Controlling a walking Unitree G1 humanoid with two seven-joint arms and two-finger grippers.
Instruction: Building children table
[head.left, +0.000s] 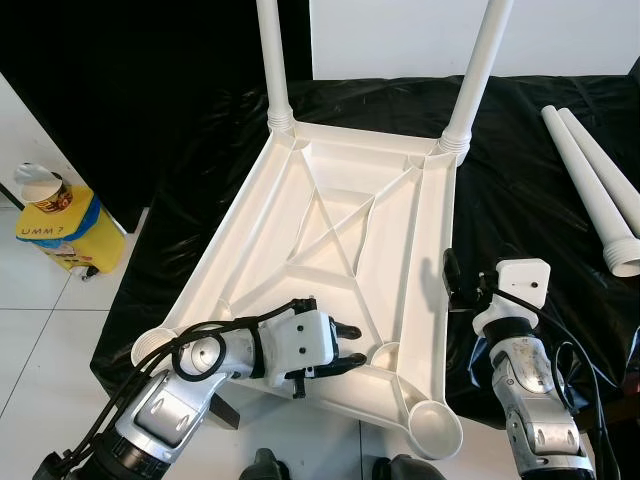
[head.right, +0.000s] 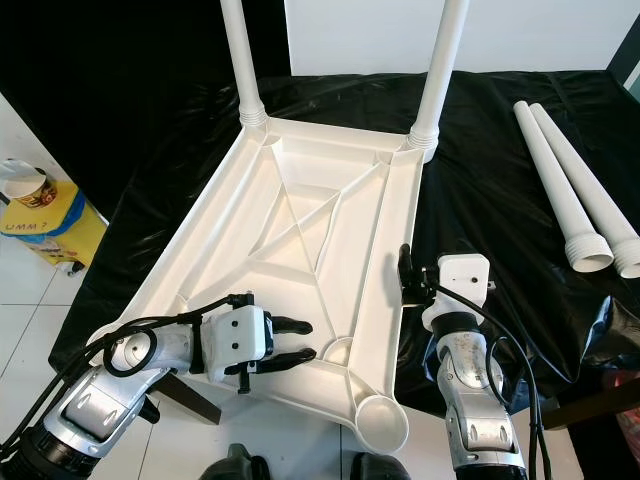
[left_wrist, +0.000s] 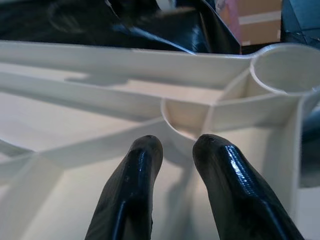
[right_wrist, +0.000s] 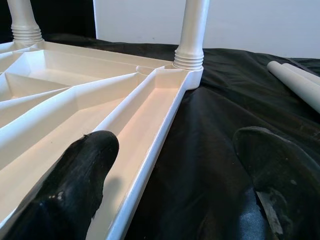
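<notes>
The upturned white tabletop (head.left: 330, 250) is spread across frame centre on the black-draped surface (head.left: 520, 190) — two legs (head.left: 272, 60) fitted at top. The left end effector (head.left: 345, 360), slightly parted and empty, is poised over its lower ribs; the right end effector (head.right: 402, 272) is held open at the tabletop's right edge.

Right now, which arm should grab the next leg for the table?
Probably the right. The two loose legs lie on the black sheet on the robot's right, nearer the open right claw beside the tabletop. The left claw is over the tabletop's near end, farther away.
</notes>
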